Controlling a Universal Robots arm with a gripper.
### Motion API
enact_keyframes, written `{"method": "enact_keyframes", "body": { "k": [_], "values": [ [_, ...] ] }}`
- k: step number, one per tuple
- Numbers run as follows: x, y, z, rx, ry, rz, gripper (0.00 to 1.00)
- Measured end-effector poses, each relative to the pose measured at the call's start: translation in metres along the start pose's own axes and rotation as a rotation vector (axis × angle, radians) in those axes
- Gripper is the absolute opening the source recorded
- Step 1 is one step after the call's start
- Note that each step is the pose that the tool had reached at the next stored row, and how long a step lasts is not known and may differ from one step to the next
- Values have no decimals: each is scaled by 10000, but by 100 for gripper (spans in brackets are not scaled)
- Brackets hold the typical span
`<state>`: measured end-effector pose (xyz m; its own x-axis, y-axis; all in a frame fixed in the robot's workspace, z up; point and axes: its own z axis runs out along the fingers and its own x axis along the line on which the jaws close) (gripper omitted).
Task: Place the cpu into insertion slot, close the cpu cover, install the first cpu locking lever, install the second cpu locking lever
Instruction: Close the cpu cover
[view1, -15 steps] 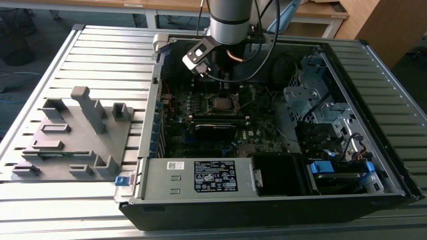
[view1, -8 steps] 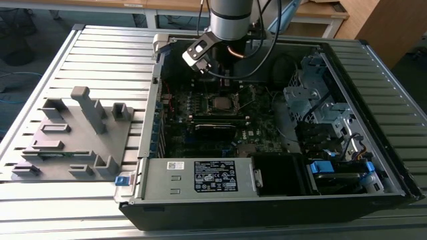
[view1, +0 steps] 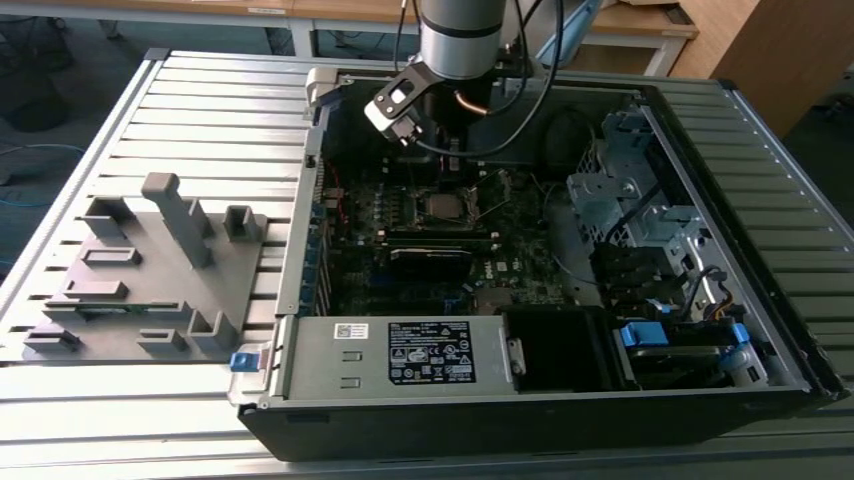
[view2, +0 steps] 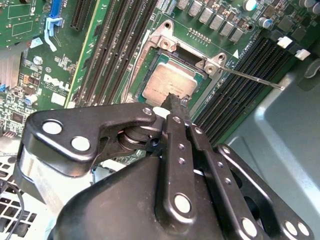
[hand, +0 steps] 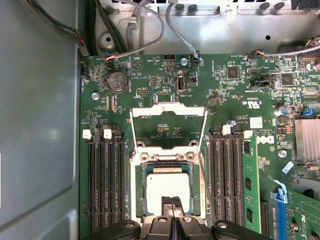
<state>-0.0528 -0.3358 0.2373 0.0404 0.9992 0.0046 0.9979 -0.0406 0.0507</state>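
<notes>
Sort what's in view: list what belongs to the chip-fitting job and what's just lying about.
Job: chip seated in its socket; open cover; locking lever; shut gripper over the chip.
Lying about: coin battery; memory slots; grey block tray; power supply.

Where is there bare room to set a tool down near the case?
Bare slatted table beyond the grey fixture, and the strip on its near side. Inside the case it is crowded: memory slots flank the cpu, with the gripper at it.
</notes>
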Motion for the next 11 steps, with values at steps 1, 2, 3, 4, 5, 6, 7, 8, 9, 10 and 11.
{"method": "enact_keyframes", "body": {
  "k": [1,2,3,4,5,6,7,8,9,10,11],
  "values": [
    [0,0,-2,-1,1,0,10],
    [0,0,-3,-2,3,0,10],
    [0,0,-3,-2,3,0,10],
    [0,0,-3,-2,4,0,10],
    [0,0,-3,-1,2,0,10],
    [0,0,-4,-1,2,0,10],
    [0,0,-4,-1,1,0,10],
    [0,0,-4,-1,2,0,10],
    [0,0,-8,2,-2,0,10],
    [-1,0,-14,2,-3,0,10],
    [0,1,-19,1,0,0,10]
  ]
}}
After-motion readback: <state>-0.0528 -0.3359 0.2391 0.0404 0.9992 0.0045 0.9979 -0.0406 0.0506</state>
